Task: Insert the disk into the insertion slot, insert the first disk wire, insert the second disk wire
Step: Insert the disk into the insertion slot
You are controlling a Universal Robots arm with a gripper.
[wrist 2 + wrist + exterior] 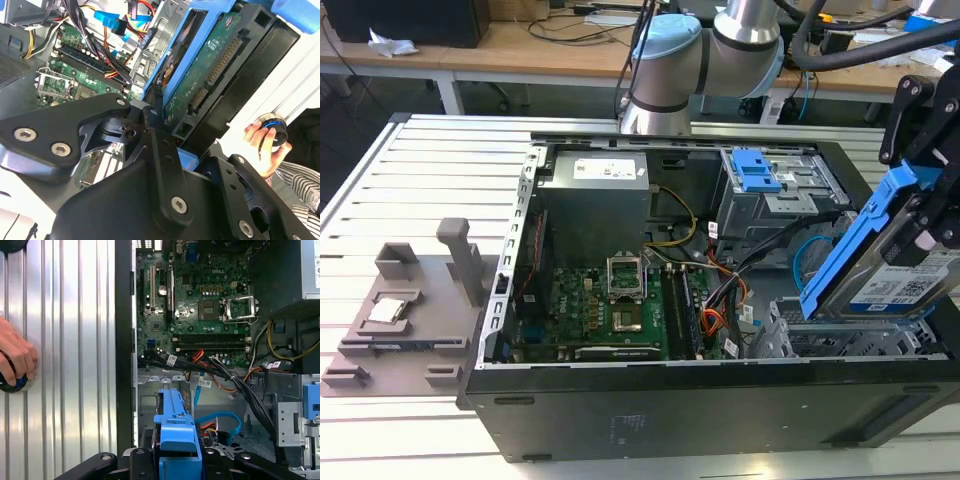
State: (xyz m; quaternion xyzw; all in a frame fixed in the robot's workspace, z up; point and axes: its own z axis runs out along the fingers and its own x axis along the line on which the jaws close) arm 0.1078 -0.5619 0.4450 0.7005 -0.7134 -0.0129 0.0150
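Observation:
The disk (pixel 898 286), a silver drive with a white label in a bright blue carrier, hangs tilted over the case's front right corner in the exterior view. My black gripper (pixel 923 232) is shut on it from above. Just below it lies the insertion slot (pixel 825 348), a silver perforated cage. The second wrist view shows the disk's green circuit side (pixel 210 75) next to the black fingers (pixel 154 114). In the first wrist view the blue carrier (pixel 176 426) points at the cage's opening (pixel 148 405). A blue wire (pixel 220 418) and a black bundle (pixel 250 390) lie loose beside the cage.
The open case holds a motherboard (pixel 610 310), a power supply (pixel 600 190) and a taller grey cage with a blue latch (pixel 760 170). A grey fixture (pixel 410 310) sits on the slatted table. A person's hand (pixel 14 357) rests on a black knob outside the case.

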